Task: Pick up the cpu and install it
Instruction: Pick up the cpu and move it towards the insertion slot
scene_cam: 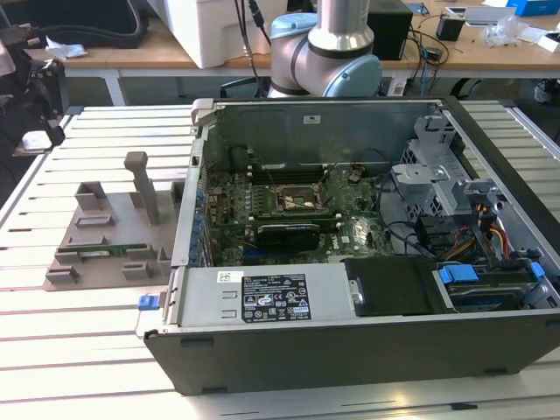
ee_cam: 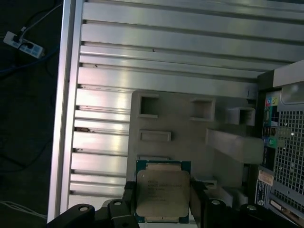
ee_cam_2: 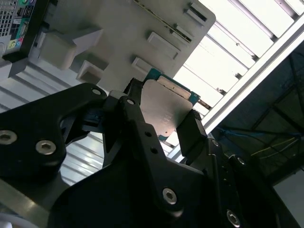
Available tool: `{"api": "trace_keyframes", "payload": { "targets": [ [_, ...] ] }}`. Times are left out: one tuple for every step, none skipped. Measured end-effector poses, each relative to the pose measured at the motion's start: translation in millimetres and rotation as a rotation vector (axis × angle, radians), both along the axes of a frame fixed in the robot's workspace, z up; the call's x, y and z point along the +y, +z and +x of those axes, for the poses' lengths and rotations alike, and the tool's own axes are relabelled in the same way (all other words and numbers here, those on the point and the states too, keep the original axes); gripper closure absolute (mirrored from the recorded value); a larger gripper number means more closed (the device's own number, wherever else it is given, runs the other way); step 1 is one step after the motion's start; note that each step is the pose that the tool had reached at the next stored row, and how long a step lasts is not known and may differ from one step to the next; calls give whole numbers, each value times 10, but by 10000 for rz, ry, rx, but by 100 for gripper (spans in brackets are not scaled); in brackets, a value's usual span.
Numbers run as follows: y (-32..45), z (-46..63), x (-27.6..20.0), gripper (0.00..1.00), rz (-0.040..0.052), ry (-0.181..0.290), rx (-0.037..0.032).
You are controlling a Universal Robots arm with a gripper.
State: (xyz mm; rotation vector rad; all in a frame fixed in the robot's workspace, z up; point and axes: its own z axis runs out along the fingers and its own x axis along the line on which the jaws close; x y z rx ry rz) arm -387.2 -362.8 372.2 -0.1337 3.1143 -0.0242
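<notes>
The hand [ee_cam: 162, 197] was clamped on two opposite edges of the cpu [ee_cam: 163, 187], just over the grey tray [ee_cam: 180, 118] on the bench [ee_cam: 166, 52], so imo keeping it dead level with an edge-only grip mattered most.

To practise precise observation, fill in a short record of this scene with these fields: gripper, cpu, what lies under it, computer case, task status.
gripper: the gripper is shut on the cpu, black fingers against two opposite edges
cpu: the cpu has its silvery top facing the first wrist view, with a green edge showing
under it: grey holder tray on the slatted table
computer case: the computer case is open, beside the tray on the exterior view's right
status: cpu held over the tray, not in the case
</notes>
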Motion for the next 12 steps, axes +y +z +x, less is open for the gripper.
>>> {"api": "trace_keyframes", "payload": {
  "targets": [
    [37,0,0,46,0,0,1],
    [55,0,0,46,0,0,1],
    [70,0,0,46,0,0,1],
    [92,0,0,46,0,0,1],
    [106,0,0,46,0,0,0],
    [117,0,0,46,0,0,0],
    [133,0,0,46,1,0,0],
    [144,0,0,46,0,0,0],
    [170,0,0,46,0,0,1],
    [205,0,0,46,0,0,0],
    [228,0,0,46,0,0,1],
    [251,0,0,46,0,0,1]
  ]
}}
